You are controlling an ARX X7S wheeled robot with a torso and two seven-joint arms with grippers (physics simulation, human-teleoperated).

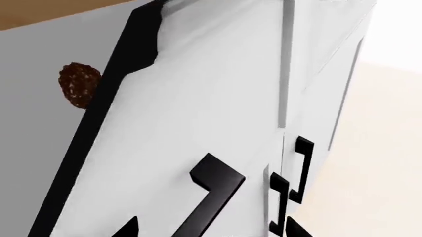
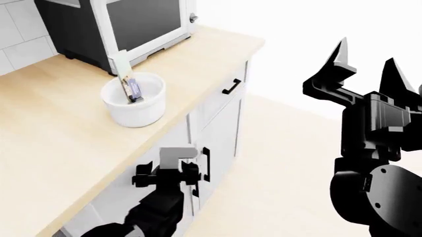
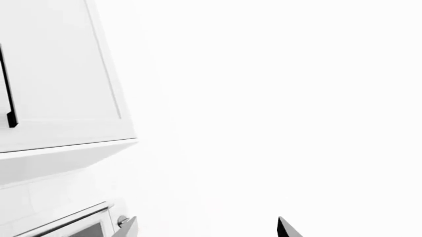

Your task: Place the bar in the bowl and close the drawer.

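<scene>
We are finding the light, stiff bar (image 2: pixel 131 85) already standing in the bowl (image 2: pixel 134 106) on the wood surface (image 2: pixel 53 133), while our left tool (image 2: pixel 166 174), width unclear, is meeting the drawer (image 2: pixel 142 160) front, and our right tool (image 2: pixel 364 66) is hanging wide, empty.

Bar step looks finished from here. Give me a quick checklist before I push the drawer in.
1. Bar in bowl: ok. The bar stands inside the bowl on the counter.
2. Drawer shut: not ok. The left wrist view shows the inside of the drawer, with a brown ball in it.
3. Left gripper touching the drawer front: cannot tell. It is at the front, below the counter edge.
4. Right gripper out of the way: ok. It is open, empty and raised off to the side.
</scene>
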